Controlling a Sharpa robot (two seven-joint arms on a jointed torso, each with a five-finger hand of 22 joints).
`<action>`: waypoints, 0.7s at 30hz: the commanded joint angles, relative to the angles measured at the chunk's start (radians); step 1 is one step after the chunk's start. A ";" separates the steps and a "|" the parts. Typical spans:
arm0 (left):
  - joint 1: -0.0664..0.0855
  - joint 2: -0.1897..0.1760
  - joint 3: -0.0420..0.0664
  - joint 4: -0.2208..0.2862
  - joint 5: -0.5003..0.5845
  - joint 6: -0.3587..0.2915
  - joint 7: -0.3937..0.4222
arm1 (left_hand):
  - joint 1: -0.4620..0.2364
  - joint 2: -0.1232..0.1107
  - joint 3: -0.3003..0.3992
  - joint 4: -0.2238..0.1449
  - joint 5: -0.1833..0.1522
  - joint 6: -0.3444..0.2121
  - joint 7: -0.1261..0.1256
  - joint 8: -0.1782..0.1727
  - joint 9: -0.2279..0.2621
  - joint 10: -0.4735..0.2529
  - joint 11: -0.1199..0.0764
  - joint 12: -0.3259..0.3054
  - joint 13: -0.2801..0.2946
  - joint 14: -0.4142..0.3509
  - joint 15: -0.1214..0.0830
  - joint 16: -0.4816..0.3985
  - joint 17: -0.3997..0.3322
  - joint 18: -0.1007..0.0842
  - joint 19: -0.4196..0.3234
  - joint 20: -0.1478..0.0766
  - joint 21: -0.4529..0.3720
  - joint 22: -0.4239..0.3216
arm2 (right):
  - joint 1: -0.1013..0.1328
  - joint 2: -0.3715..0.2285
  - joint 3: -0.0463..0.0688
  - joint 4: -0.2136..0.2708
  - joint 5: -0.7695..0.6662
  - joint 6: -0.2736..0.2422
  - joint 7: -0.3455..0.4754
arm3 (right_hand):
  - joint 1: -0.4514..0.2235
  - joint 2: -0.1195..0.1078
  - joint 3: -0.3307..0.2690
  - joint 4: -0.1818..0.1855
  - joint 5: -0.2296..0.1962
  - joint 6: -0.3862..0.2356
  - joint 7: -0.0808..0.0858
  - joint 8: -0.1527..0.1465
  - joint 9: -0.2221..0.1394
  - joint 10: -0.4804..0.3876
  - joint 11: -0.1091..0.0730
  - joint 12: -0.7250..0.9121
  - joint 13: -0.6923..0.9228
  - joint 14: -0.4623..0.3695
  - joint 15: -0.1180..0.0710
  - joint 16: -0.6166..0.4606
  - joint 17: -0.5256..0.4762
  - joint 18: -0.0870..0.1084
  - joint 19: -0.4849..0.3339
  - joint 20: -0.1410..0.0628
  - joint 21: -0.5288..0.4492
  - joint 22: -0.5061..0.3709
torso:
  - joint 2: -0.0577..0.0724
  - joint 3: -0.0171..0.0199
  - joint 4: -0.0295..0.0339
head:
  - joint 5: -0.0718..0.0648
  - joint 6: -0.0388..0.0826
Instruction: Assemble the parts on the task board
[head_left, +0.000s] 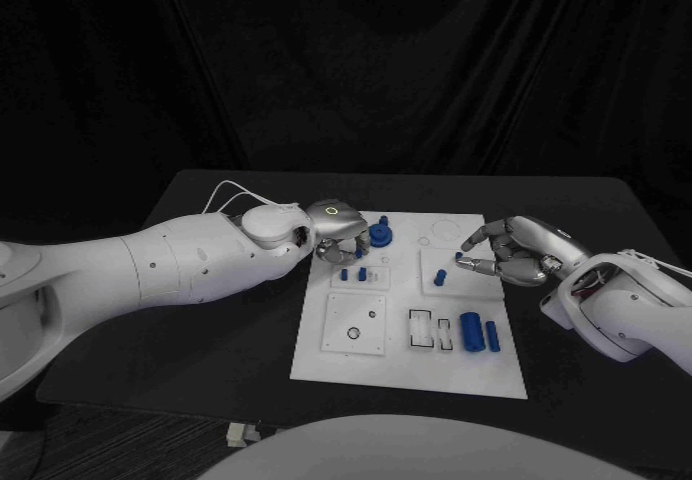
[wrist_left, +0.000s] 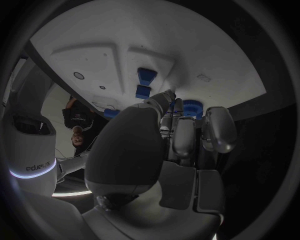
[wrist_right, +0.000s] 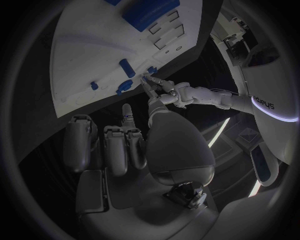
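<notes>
At the task board's (head_left: 490, 372) far left, the left hand (head_left: 338, 232) seems to pinch a blue part (head_left: 379, 234), apparently seating it, while the right hand (head_left: 508, 252) hovers curled, holding nothing I can tell.

White, smooth-shelled arms dotted with small screws end in a silver left hand (head_left: 335, 225) and right hand (head_left: 516, 250).

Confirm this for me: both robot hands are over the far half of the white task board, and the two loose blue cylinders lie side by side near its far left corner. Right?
Not quite. The left robot hand and right robot hand are over the task board's far half, but the two blue cylinders lie side by side in its near right part, as the head view shows.
</notes>
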 joint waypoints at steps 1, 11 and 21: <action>-0.005 0.005 0.000 -0.005 0.000 0.010 0.003 | -0.008 0.003 0.006 -0.002 -0.001 -0.006 0.000 -0.003 0.001 0.007 0.002 -0.007 -0.001 -0.003 0.002 -0.004 -0.001 0.015 0.000 0.001 -0.007 0.120 | -0.003 -0.001 0.001 0.002 -0.001 0.002 -0.007 | 0.009 -0.001 -0.006 0.000 0.005 0.007 -0.002 -0.006 -0.001 0.098 0.007 -0.001 0.256 0.095 0.005 -0.005 0.226 0.011 -0.005 0.004 -0.004 0.186 | 0.000 0.0001 0.0001 | -0.001 0.000; -0.009 0.008 0.000 -0.014 0.000 0.017 0.000 | -0.008 -0.001 0.009 -0.006 0.002 -0.013 -0.004 -0.008 -0.002 0.005 0.001 -0.012 -0.004 -0.006 0.002 -0.008 -0.008 0.016 -0.002 0.002 -0.014 0.119 | -0.003 -0.002 0.001 0.003 -0.001 0.003 -0.006 | 0.009 -0.001 -0.006 0.000 0.005 0.007 -0.002 -0.006 -0.001 0.098 0.007 -0.001 0.256 0.095 0.005 -0.005 0.226 0.011 -0.005 0.004 -0.004 0.186 | 0.001 -0.0001 0.0004 | -0.001 0.000; -0.010 0.005 0.000 -0.015 0.000 0.016 0.001 | -0.043 -0.036 0.014 0.005 -0.025 -0.190 -0.064 -0.027 -0.045 -0.060 0.014 -0.060 -0.023 -0.019 0.009 -0.022 -0.033 0.018 -0.009 0.006 -0.039 0.119 | -0.003 -0.004 0.001 0.004 -0.001 0.002 -0.006 | 0.009 -0.001 -0.006 0.000 0.005 0.007 -0.002 -0.006 -0.001 0.098 0.007 -0.001 0.256 0.095 0.005 -0.005 0.226 0.011 -0.005 0.004 -0.004 0.186 | 0.000 0.0002 0.0004 | -0.001 0.000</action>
